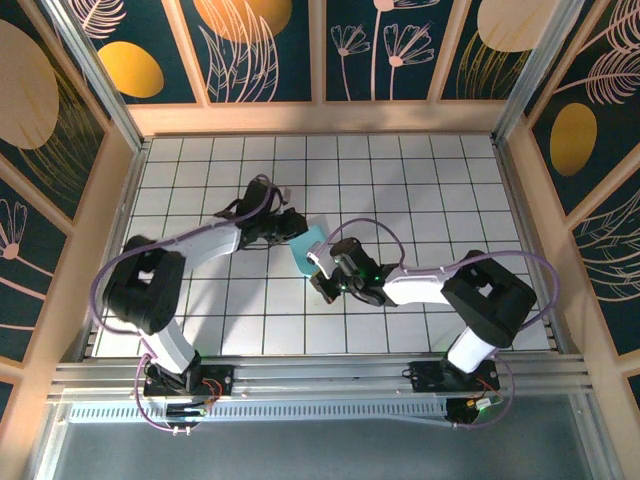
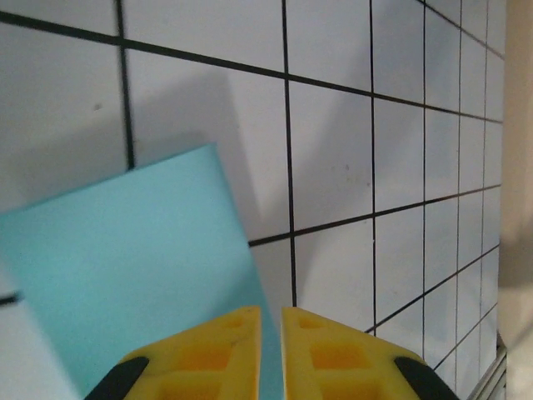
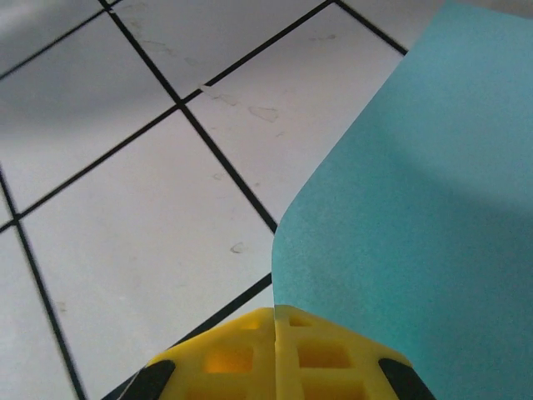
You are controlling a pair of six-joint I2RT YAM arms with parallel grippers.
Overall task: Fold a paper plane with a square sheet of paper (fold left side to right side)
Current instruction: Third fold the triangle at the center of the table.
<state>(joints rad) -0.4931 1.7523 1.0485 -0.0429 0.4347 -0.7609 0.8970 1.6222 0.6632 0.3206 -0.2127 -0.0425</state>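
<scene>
Over worktop (image 1: 450, 180) centre | right claw (image 3: 276, 321): clamped on paper (image 3: 416, 208) edge | left claw (image 2: 271, 321): narrow, over paper | carry edge across slowly, match corners, then crease

The square sheet of paper (image 3: 416, 208) is showing plain light blue ahead of the right gripper (image 3: 276, 312) and its yellow fingers (image 3: 225, 358); the table (image 3: 125, 208) is showing white with black grid lines.
</scene>
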